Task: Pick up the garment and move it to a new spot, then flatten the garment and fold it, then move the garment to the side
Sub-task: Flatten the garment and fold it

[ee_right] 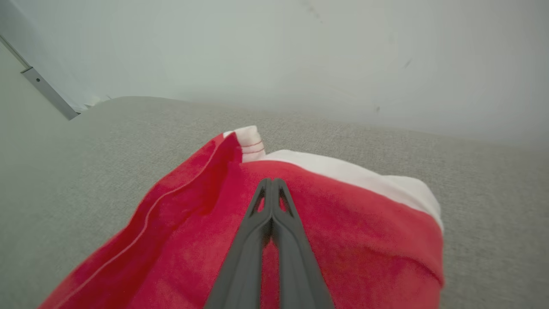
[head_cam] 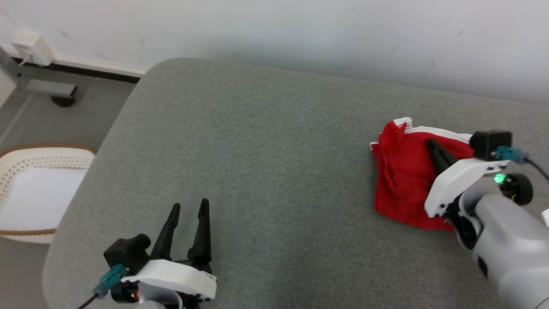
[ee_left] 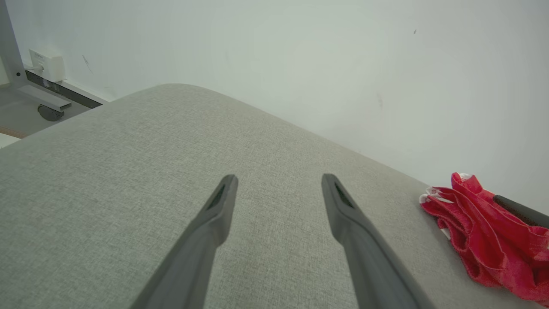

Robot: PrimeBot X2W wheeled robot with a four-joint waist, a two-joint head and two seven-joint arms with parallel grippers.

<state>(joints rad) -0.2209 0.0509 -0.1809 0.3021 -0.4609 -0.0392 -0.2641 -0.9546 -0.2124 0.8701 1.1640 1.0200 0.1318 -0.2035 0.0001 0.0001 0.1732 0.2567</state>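
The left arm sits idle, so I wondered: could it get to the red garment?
Probably yes: bare cushion lies between the left tool and the garment, nothing in the way, though it's a long stretch. The right tool is shut on it.

The garment (head_cam: 399, 180) is soft, matt red cloth with a white band of ribbed-looking cloth stitched in red. Under it, the pad (head_cam: 257, 171) is grey woven fabric, matt and finely rough. The left gripper (head_cam: 189, 207) and right gripper (head_cam: 430, 143) each have 2 matt, dark, plastic-looking fingers and a smooth, faintly glossy white shell. The wall (head_cam: 300, 30) is matt and scuffed.
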